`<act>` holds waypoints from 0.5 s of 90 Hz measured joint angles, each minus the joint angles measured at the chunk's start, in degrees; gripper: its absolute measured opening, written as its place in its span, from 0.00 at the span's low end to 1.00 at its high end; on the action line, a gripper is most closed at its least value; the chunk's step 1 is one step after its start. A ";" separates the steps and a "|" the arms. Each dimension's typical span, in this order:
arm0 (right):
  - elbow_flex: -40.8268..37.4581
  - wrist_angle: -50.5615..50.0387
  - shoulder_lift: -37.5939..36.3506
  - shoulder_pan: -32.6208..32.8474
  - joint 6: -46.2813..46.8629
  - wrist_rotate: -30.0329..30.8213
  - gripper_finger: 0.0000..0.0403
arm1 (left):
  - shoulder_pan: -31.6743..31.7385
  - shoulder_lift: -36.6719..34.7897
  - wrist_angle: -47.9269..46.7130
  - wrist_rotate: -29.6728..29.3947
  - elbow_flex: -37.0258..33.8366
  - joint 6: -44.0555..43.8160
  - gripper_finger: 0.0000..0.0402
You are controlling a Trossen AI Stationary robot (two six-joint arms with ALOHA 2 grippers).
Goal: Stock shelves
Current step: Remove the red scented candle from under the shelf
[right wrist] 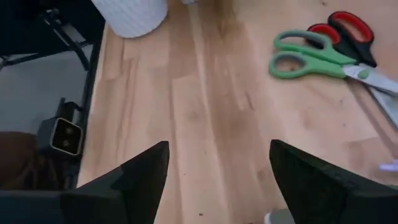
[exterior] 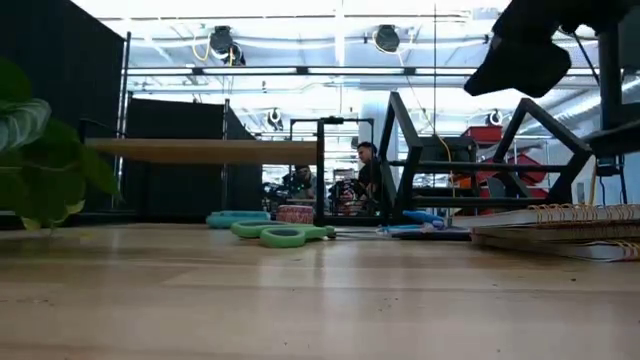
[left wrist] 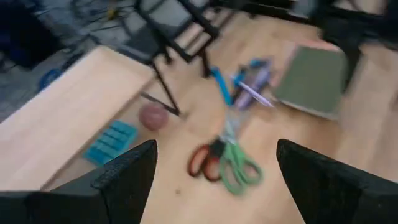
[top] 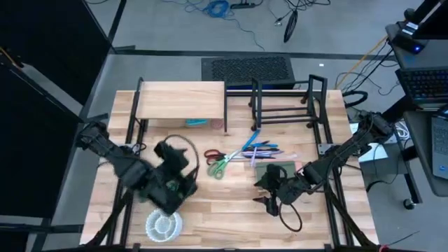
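The pale-wood shelf (top: 178, 101) stands at the table's far left, the black wire rack (top: 287, 105) at the far right. Mid-table lie red and green scissors (top: 218, 162) (left wrist: 221, 163), pens (top: 260, 148) and a green notebook (top: 271, 171). A teal box (left wrist: 112, 140) and a small pink round thing (left wrist: 153, 116) lie under the shelf. My left gripper (top: 180, 159) (left wrist: 214, 186) hovers open left of the scissors, pointing at them. My right gripper (top: 264, 194) (right wrist: 217, 180) hovers open above bare wood near the notebook, pointing toward the table's left.
A white round container (top: 163, 224) (right wrist: 130, 15) sits near the front left edge. A plant leaf (exterior: 30, 150) shows at the left of the low view. Bare wood lies between the scissors and the front edge.
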 joint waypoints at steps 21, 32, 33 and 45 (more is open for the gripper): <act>0.00 -1.63 0.02 -0.44 -1.72 7.03 0.65 | 8.93 0.11 9.80 -0.06 -14.13 2.45 0.73; -1.60 -1.11 0.02 -0.05 -0.03 10.60 0.65 | 12.51 0.13 24.18 1.58 -23.73 4.26 0.65; -1.82 -1.09 0.02 0.00 0.29 10.90 0.65 | 12.86 0.13 26.20 1.99 -24.61 4.86 0.65; -4.75 -0.84 0.57 0.04 3.86 12.40 0.65 | 17.07 0.17 49.49 5.79 -34.32 11.79 0.57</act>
